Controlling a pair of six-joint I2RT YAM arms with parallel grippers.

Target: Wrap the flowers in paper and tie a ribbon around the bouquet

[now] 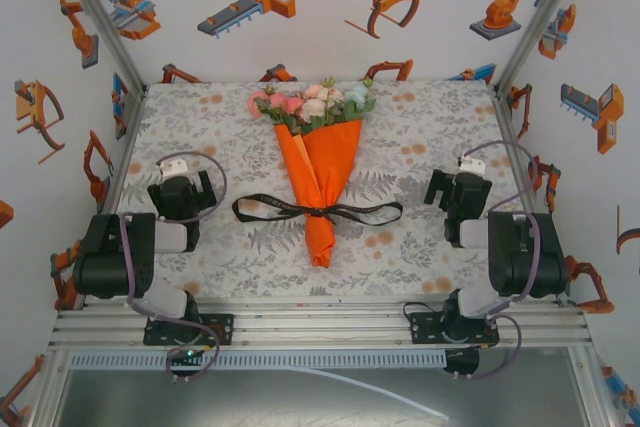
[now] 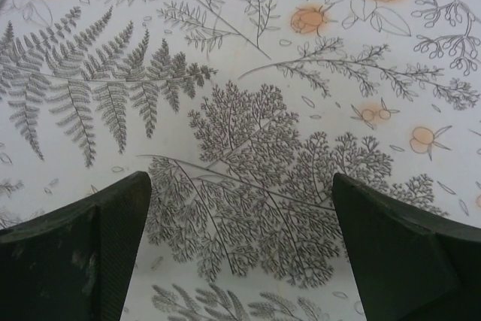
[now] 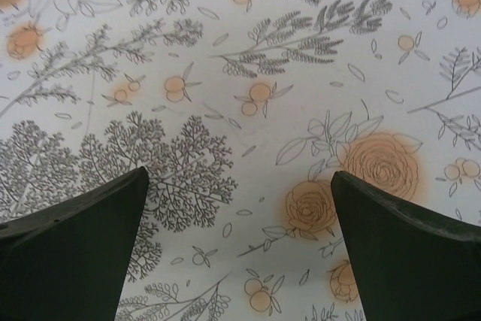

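- Lying far-to-near at mid desk, the bouquet is found between left pincer and right pincer, ribbon tied low.
- Both are seen released, empty, about equally near.

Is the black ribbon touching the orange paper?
Touching. The top view shows the ribbon tied around the paper, crossing and pinching its narrow lower part, with bow loops spread to either side.
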